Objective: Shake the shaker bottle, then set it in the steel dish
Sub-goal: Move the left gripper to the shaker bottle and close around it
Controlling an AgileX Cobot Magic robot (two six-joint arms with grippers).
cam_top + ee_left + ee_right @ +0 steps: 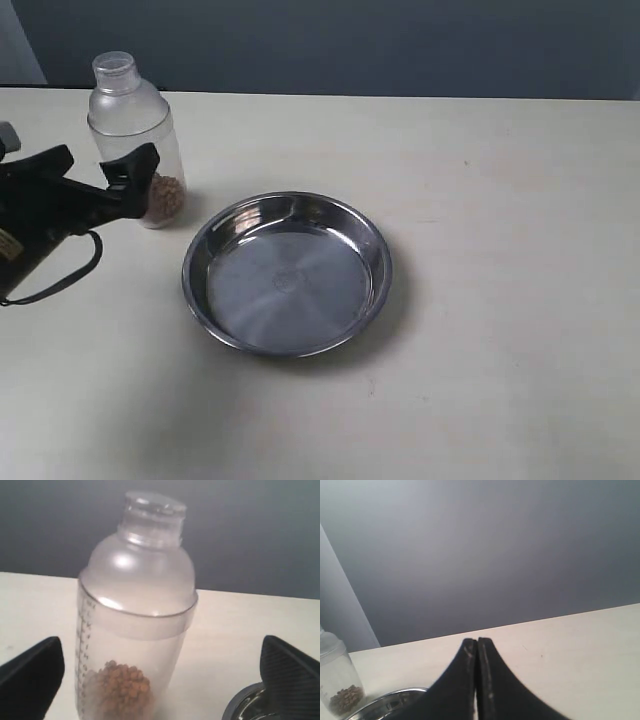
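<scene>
Pale bench (500, 330) before a dark wall (400, 40): we see the clear shaker bottle (133, 130) upright beside the steel dish (377, 250), brown pellets (166, 198) heaped at its base. Our left hand (103, 160) gapes wide, the bottle ahead of its fingers, ungripped. Our right hand (477, 647) is pressed closed, holding nothing. Frosted dome, rolled shiny rim.

The left arm (35, 210), black with a looped cable beneath it, enters from the left edge of the exterior view and lies roughly level. At its end the left gripper (102, 160) has its fingers (35, 675) spread wide apart, tips pointing forward. The right gripper (477, 645) appears in its own wrist view only, with both sides pressed together along their length and no gap visible.
</scene>
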